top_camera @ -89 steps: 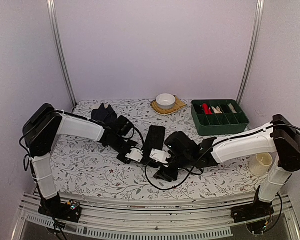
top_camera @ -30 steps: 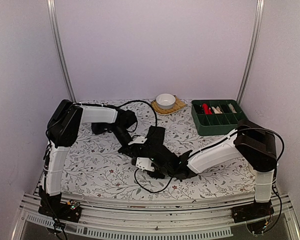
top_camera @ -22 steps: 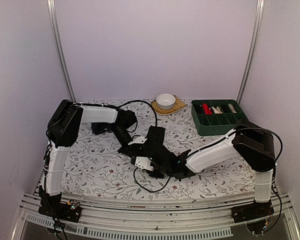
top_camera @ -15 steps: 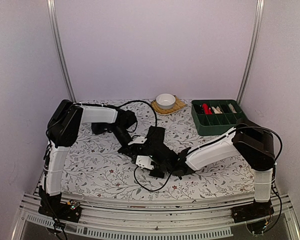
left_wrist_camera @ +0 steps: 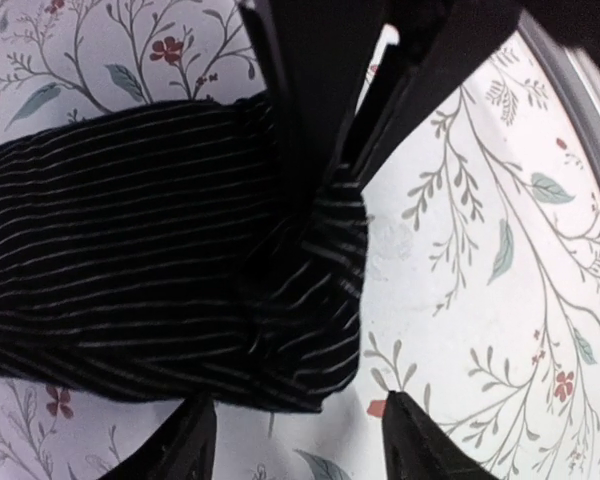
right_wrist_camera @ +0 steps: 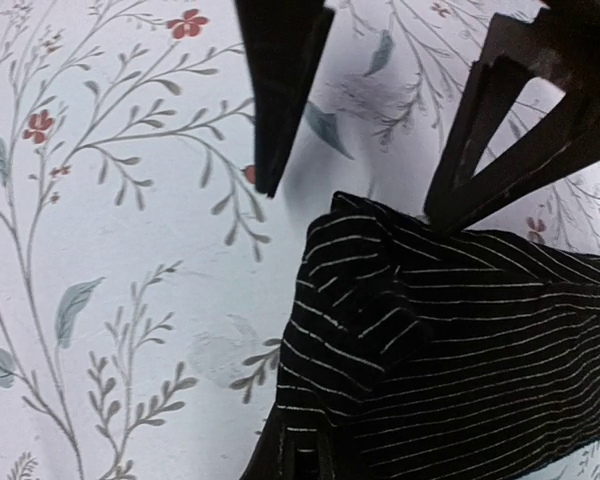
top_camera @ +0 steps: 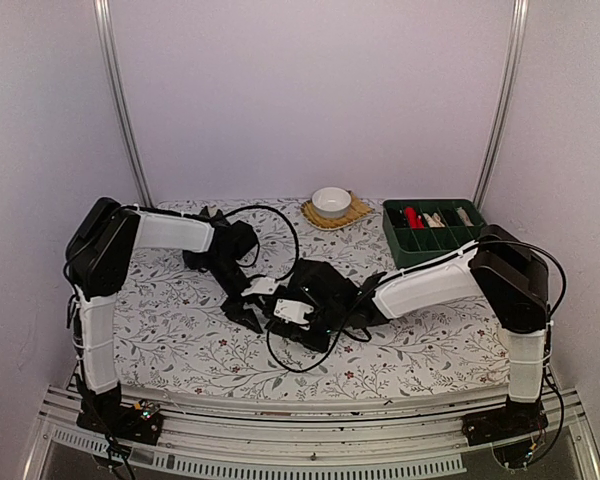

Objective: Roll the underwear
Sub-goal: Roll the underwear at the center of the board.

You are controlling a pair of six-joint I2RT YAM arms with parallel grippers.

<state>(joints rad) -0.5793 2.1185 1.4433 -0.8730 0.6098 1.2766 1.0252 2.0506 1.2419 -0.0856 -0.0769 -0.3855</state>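
Note:
One underwear [top_camera: 325, 285], black with thin pale stripes, lies folded over mid-table. In the right wrist view its corner [right_wrist_camera: 380, 300] runs down into my right gripper [right_wrist_camera: 300, 462], which is shut on that edge. In the top view the right gripper [top_camera: 280, 318] sits at the cloth's near-left end. My left gripper [top_camera: 252, 312] is just left of it. It stands open [left_wrist_camera: 298, 440], fingertips on either side of the cloth's rolled end [left_wrist_camera: 310, 300], holding nothing. A second black underwear [top_camera: 198, 260] lies at the back left, partly under the left arm.
A white bowl [top_camera: 331, 200] on a yellow mat stands at the back middle. A green compartment tray [top_camera: 440, 238] with small items is at the back right. A black cable [top_camera: 290, 355] loops on the flowered cloth near the front.
The left gripper has opened, let go of the cloth and drawn back leftward. The right gripper has shut on the cloth's edge.

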